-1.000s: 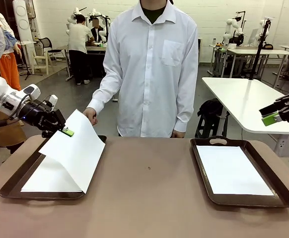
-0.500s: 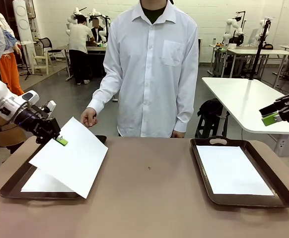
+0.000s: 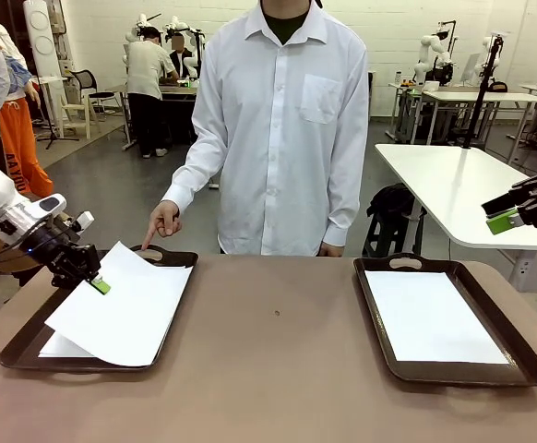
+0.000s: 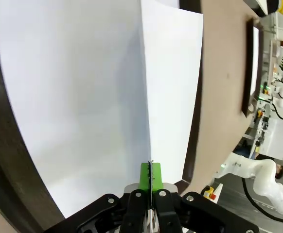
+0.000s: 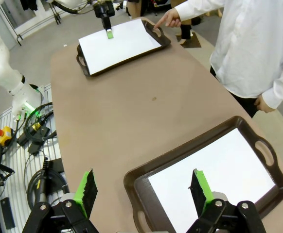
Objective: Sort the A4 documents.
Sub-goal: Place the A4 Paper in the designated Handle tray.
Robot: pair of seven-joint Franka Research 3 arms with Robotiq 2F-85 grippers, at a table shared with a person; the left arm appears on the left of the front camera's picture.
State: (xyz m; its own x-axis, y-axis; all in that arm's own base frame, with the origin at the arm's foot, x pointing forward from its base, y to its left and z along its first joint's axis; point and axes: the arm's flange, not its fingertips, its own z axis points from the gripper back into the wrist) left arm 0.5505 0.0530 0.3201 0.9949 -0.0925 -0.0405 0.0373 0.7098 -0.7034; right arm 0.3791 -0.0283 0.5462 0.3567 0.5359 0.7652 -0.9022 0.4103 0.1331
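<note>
Brown table (image 3: 278,369): left gripper (image 3: 98,284) pinches a sheet (image 3: 121,309) over the left tray (image 3: 19,343), probably not yet released; right gripper (image 5: 144,188) spread, idle.

— How is the left arm sitting?

— It is reaching in low from the left, its left gripper (image 3: 99,284) pinching the sheet (image 3: 121,305) edge with jaws pressed together, green pads (image 4: 150,175) meeting.

— And the other?

— The right gripper (image 3: 507,220) is hanging raised at the far right, jaws spread wide, fingers (image 5: 86,189) well apart.

— The person?

— One hand (image 3: 164,221) is pointing an index finger downward.
</note>
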